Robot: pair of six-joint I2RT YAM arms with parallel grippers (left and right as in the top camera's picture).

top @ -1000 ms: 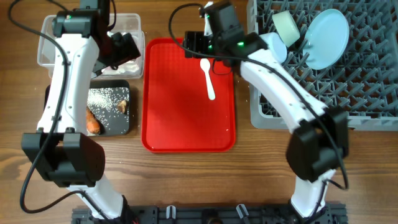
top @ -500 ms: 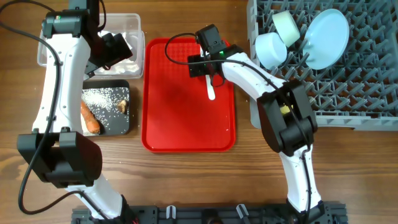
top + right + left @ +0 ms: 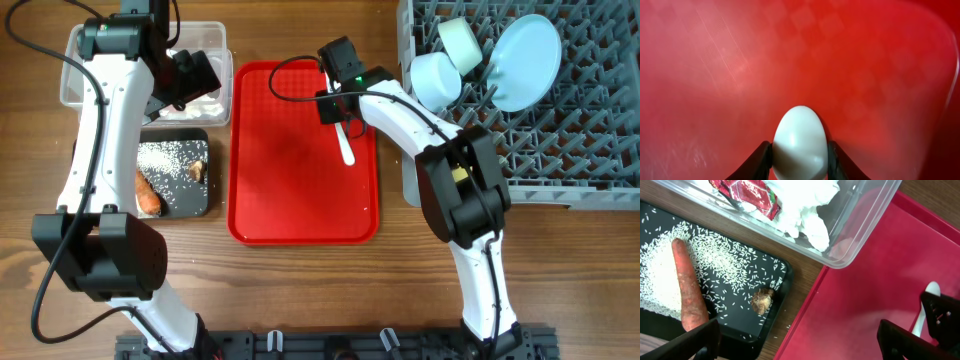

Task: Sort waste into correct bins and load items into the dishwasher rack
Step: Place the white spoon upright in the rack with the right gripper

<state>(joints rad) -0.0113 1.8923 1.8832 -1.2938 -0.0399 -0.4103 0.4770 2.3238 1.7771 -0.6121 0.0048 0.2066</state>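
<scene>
**A:** What is hard to see here?

**B:** From overhead, the right gripper (image 3: 338, 115) covers the bowl of the white spoon (image 3: 347, 148). Only the handle shows, with the red tray (image 3: 290, 190) around it. In the right wrist view it is the opposite: the spoon bowl is clear, but the handle is cut off by the lower edge.

**A:** And how does the gripper stand to it?

**B:** The two dark fingers (image 3: 760, 159) press on both sides of the spoon bowl, so it grips the spoon. Whether the spoon is lifted off the tray, I cannot tell.

**A:** The left gripper?

**B:** The left gripper (image 3: 797, 330) has its fingers spread wide, with nothing between them. It hangs near the corner of the clear tub (image 3: 860, 240), where the crumpled paper (image 3: 805, 205) and the red wrapper (image 3: 747, 192) lie. From overhead, the left arm (image 3: 105, 130) hides part of this tub.
</scene>
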